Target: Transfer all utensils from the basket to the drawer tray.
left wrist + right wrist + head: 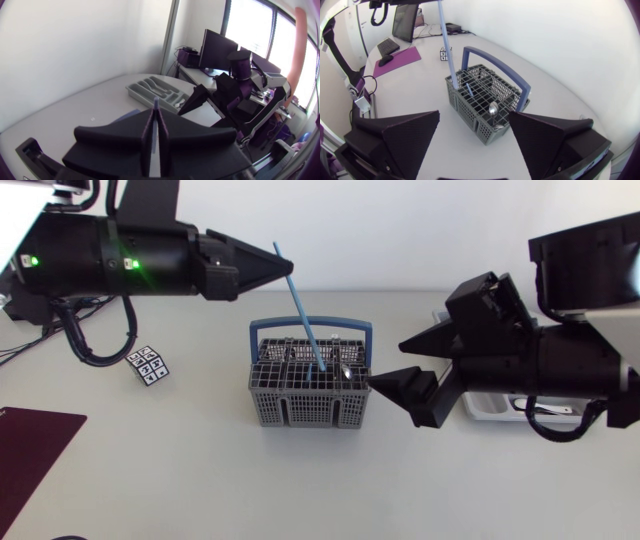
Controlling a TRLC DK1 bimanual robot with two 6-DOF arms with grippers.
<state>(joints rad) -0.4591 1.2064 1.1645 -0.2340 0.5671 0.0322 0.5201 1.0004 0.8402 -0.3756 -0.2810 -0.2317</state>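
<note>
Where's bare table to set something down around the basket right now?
Bare: the table strip from the maroon mat across below the basket in the head view; also the gap between the tag cube and basket. Crowded: basket's right side, where the open right gripper and drawer tray sit.

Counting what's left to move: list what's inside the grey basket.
A blue utensil, not the long one held by the left gripper, and a metal spoon. Lower ends and anything deeper are hidden by the basket mesh.
</note>
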